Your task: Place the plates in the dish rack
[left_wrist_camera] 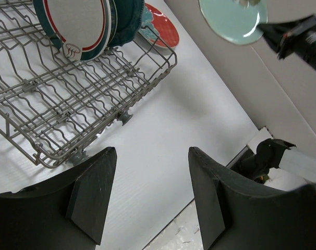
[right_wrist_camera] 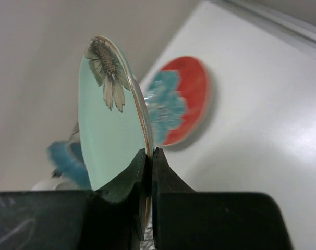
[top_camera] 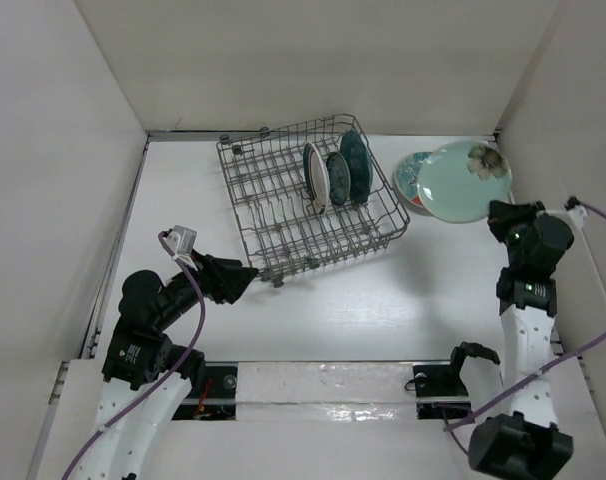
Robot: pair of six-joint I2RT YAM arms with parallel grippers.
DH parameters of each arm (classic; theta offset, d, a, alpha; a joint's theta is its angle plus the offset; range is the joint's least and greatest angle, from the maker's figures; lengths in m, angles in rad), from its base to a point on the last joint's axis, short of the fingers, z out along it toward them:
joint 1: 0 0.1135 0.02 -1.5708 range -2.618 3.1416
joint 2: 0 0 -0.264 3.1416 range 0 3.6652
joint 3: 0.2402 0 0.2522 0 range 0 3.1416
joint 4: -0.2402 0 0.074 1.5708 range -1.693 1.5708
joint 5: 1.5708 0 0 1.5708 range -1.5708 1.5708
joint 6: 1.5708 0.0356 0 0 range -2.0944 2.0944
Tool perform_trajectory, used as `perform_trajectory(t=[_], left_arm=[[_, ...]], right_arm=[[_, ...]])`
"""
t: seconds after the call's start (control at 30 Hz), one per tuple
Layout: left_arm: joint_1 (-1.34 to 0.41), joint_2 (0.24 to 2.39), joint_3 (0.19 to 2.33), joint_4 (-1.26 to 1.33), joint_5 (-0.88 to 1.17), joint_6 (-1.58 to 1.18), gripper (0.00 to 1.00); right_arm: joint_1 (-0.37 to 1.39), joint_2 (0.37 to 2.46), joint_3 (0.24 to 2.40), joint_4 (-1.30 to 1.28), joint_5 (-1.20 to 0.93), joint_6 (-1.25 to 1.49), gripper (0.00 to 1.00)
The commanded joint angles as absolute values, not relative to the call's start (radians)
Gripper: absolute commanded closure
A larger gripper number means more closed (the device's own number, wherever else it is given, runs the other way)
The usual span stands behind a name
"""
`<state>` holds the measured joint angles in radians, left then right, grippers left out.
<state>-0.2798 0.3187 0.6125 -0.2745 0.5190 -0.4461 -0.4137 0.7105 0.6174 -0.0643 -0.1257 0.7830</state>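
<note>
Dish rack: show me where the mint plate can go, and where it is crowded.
Bare tines fill the dish rack from its left wall to the white plate. The table in front of the rack's right half is bare. Crowded: the rack's right end, holding the small teal plate and dark teal plate, and beside it the red-teal plate below the held mint plate.
</note>
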Motion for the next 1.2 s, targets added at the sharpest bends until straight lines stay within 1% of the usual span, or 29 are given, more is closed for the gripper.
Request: perform_trajectory(t=[0.0,0.03,0.07,0.1,0.13,0.17,0.2,0.23,0.27,0.3,0.33,0.37,0.4,0.47,0.5,0.53,0.63,0.67,0.77,0.83,0.87,1.17], left_arm=[[-0.284,0.330,0.641,-0.236,0.529,-0.440,0.46],[-0.284,0.327,0.641,-0.236,0.529,-0.440,0.46],[-0.284,0.325,0.641,-0.235,0.529,-0.442,0.46],[-0.284,0.325,0.641,-0.236,0.529,-0.440,0.46],[-0.284,0.322,0.641,-0.235,0.529,-0.440,0.46],[-0.284,0.322,0.641,-0.235,0.529,-0.439,0.46],[-0.284,0.321,0.641,-0.235,0.529,-0.439,0.46],[-0.275,0.319,0.641,-0.236,0.529,-0.440,0.46],[-0.275,0.318,0.641,-0.238,0.529,-0.442,0.46],[-0.275,0.318,0.641,-0.238,0.529,-0.440,0.46],[-0.275,0.314,0.641,-0.238,0.529,-0.440,0.46],[-0.275,0.314,0.641,-0.238,0.529,-0.439,0.46],[-0.275,0.314,0.641,-0.236,0.529,-0.440,0.46],[-0.275,0.313,0.641,-0.238,0.529,-0.440,0.46],[-0.275,0.311,0.641,-0.239,0.529,-0.442,0.46],[-0.275,0.310,0.641,-0.238,0.529,-0.440,0.46],[-0.275,0.305,0.643,-0.239,0.529,-0.440,0.46],[-0.275,0.304,0.643,-0.239,0.529,-0.442,0.46],[-0.275,0.304,0.641,-0.239,0.529,-0.442,0.47],[-0.275,0.304,0.641,-0.238,0.529,-0.442,0.47],[-0.275,0.304,0.640,-0.238,0.529,-0.442,0.47],[-0.275,0.302,0.640,-0.238,0.529,-0.442,0.47]], right_arm=[[-0.185,0.765,0.836,0.068,-0.097,0.718,1.00],[-0.110,0.793,0.882,0.063,-0.063,0.691,1.00],[0.046,0.822,0.981,0.042,0.042,0.628,1.00],[0.127,0.856,1.030,0.031,0.095,0.589,1.00],[0.205,0.939,1.087,0.011,0.144,0.553,1.00],[0.280,0.986,1.205,-0.044,0.203,0.479,1.00],[0.419,1.033,1.257,-0.060,0.316,0.439,1.00],[0.478,1.082,1.313,-0.078,0.372,0.407,1.00],[0.527,1.185,1.368,-0.116,0.427,0.350,1.00],[0.567,1.237,1.478,-0.136,0.504,0.322,1.00],[0.625,1.290,1.533,-0.155,0.532,0.301,1.00],[0.646,1.393,1.589,-0.197,0.557,0.266,1.00],[0.664,1.441,1.691,-0.218,0.596,0.250,1.00],[0.701,1.527,1.781,-0.253,0.632,0.206,1.00],[0.713,1.611,1.827,-0.273,0.670,0.190,1.00],[0.724,1.652,1.918,-0.290,0.692,0.175,1.00],[0.762,1.804,2.050,-0.354,0.779,0.101,1.00],[0.771,1.839,2.130,-0.380,0.801,0.065,1.00],[0.784,1.966,2.248,-0.423,0.876,0.012,1.00],[0.793,2.026,2.278,-0.437,0.899,0.008,1.00],[0.793,2.039,2.279,-0.427,0.902,-0.024,1.00],[0.811,2.132,2.246,-0.419,0.916,-0.017,1.00]])
